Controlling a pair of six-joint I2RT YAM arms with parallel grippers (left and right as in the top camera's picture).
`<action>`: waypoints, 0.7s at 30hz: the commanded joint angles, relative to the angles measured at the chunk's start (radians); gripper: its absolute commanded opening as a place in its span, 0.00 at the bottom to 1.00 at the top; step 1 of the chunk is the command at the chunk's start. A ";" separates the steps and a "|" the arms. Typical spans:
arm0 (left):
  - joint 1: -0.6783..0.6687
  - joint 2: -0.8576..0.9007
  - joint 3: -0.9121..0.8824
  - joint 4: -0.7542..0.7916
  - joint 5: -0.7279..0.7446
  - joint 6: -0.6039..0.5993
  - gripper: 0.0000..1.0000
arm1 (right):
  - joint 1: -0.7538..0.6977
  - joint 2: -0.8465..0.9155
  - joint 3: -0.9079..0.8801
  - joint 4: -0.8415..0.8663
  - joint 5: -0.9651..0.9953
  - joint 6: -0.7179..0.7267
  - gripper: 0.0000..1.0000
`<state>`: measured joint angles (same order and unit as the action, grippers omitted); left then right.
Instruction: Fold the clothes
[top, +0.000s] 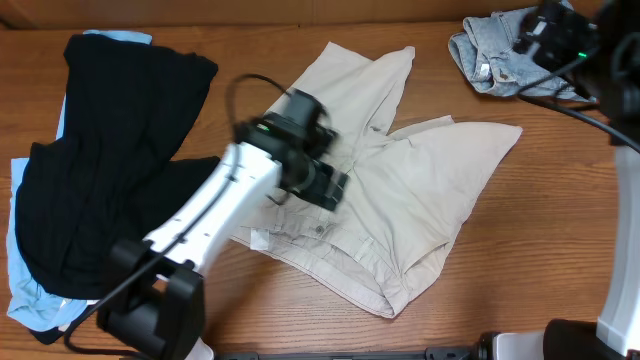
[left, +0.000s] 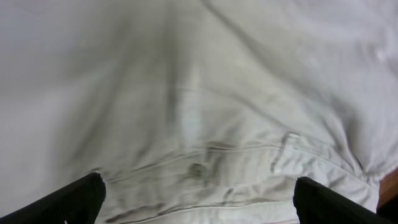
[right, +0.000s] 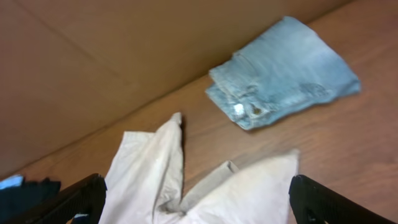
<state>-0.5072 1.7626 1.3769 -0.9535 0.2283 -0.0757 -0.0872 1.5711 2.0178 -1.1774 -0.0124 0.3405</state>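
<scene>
Though low over khaki shorts (top: 420, 190), grips nothing with left gripper (left: 199, 186) — jaws wide; same with right gripper (right: 196, 186), near denim shorts (right: 283, 71).

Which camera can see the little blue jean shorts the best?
The right wrist view: the denim shorts lie whole and uncovered there. The overhead view shows the denim shorts small in the far corner, partly hidden by the right arm. The left wrist view shows only the beige shorts.
</scene>
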 joint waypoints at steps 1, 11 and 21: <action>-0.084 0.048 -0.055 0.005 -0.054 0.027 1.00 | -0.041 -0.014 0.000 -0.032 -0.043 0.004 0.98; -0.134 0.100 -0.150 0.034 -0.133 -0.042 1.00 | -0.051 -0.010 -0.002 -0.078 -0.135 0.004 0.99; -0.122 0.114 -0.311 0.103 -0.151 -0.045 1.00 | -0.050 -0.009 -0.002 -0.085 -0.140 0.000 0.99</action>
<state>-0.6399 1.8530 1.1217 -0.8661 0.0917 -0.1036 -0.1368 1.5650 2.0167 -1.2598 -0.1413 0.3405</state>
